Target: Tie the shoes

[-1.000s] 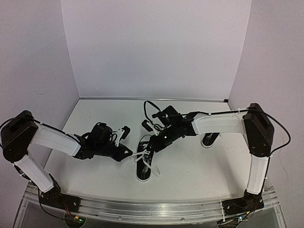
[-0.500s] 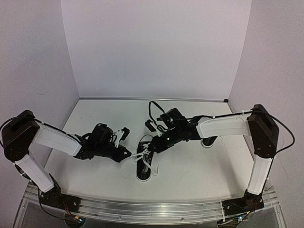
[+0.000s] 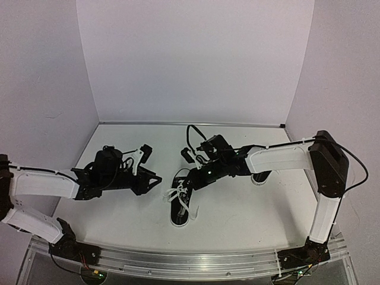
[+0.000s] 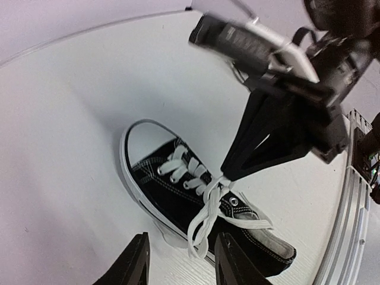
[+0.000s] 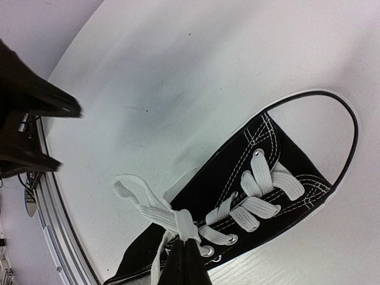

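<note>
At far left, the left gripper (image 3: 155, 180): low over the table (image 3: 237, 219), close beside the shoe, parted and holding nothing (in the left wrist view, both fingers (image 4: 138, 261) spread, no lace clamped between them).

In the middle, one shoe (image 3: 180, 211): flat on its sole, heel opening toward the near rail (image 3: 190, 264), toe cap pointing away. Over the tongue, the white lace (image 5: 172, 217), loosely gathered, one flat loop flopped out on the left gripper's side. Pinched right at the crossing above the top eyelets by the right gripper (image 5: 187, 261), clamped tight on the strands there.

Looks like the middle of the knot: crossing pinned from the right, loop lying loose on the left. Next, probably: bring the empty gripper in to that loop, close on it low down, then draw outward against the pinned side without sliding the shoe or tugging the lace out of the other pinch.

Further right, the second shoe (image 3: 261, 176): just beside the right forearm (image 3: 276, 155) and mostly hidden behind it, only a dark end and a strip of white sole showing. Impossible to say whether tied.

Also hard to make out: any real knot under the closed fingertips, the run of the lace's free ends, and, from above, anything of the lacing beyond a white tangle.
</note>
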